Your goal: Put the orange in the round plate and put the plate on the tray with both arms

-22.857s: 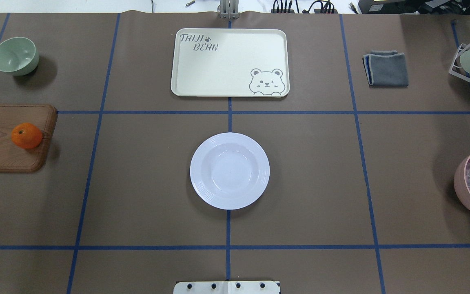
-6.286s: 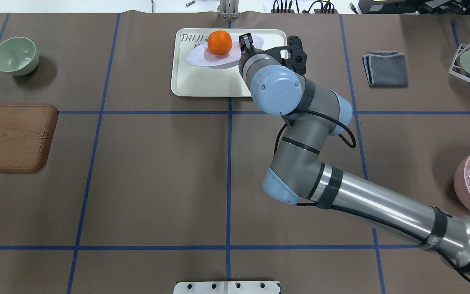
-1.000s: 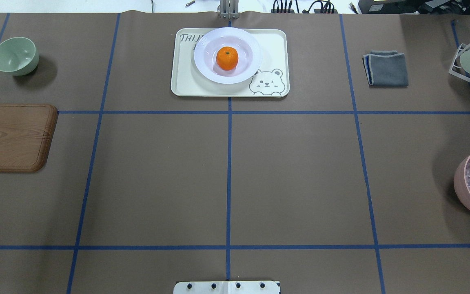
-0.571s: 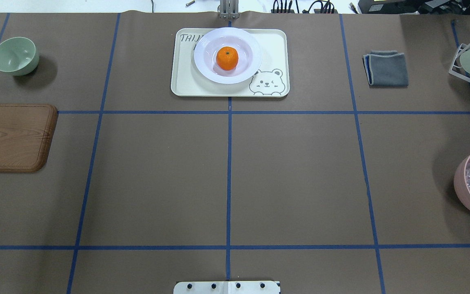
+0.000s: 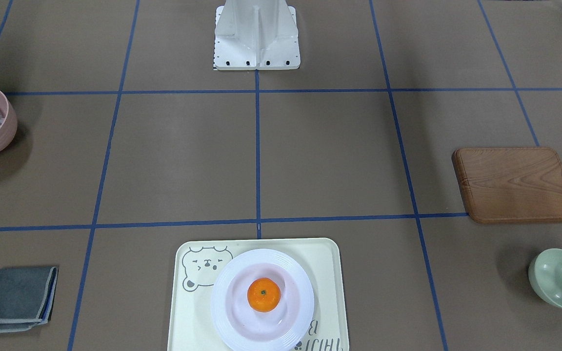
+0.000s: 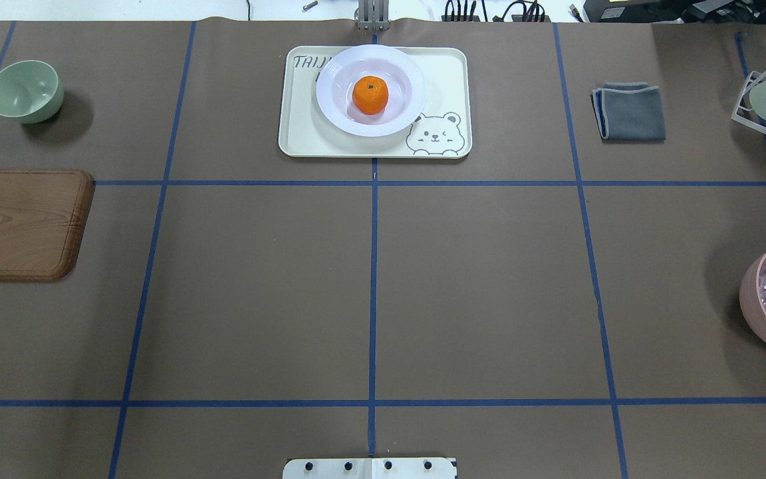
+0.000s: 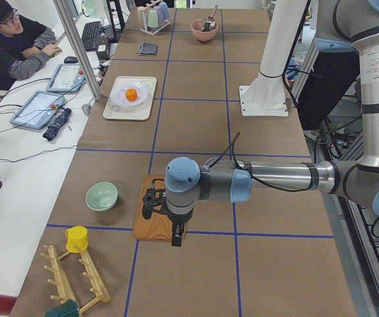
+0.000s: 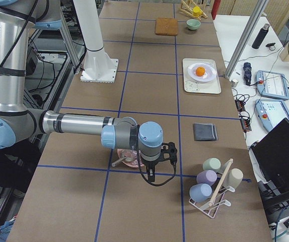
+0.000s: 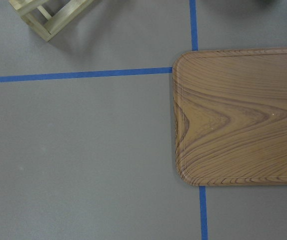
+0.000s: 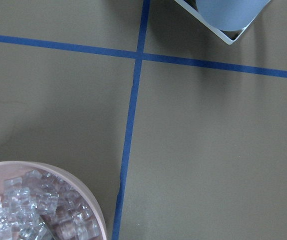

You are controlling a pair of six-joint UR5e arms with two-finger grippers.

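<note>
Two arms stand at opposite ends of the table (image 6: 489, 279), one off each side. Closest in, the robot's white base plate (image 6: 370, 468) sits on the blue centre tape line.

To the robot's left, the left gripper (image 7: 175, 238) hangs pointing down over the end of the wooden board (image 6: 17, 223). Only the side camera catches it, and its fingers are wide apart. Its wrist camera looks straight down on the board's rounded corner.

To the robot's right, the right gripper (image 8: 153, 164) hangs above the pink bowl (image 6: 765, 306), which is full of clear cubes (image 10: 28, 210). It too shows only from the side, so its fingers are impossible to judge.

Further out, a pale green bowl (image 6: 25, 90) sits on the left and a folded grey cloth (image 6: 630, 112) on the right.

At the far side, dead centre, lies the tray (image 6: 303, 133). The letters "TAIJ" read clearly in its far-left corner, and the rest of the lettering runs under the plate's rim. A winking bear face (image 6: 435, 134) fills the near-right corner.

The round plate (image 6: 336, 106) lies flat on the tray, pushed toward the tray's far edge. The orange (image 6: 370, 94) sits in the plate's deep centre, green stem dot up. Both grippers are well apart from it, with the plate between them and further out.
</note>
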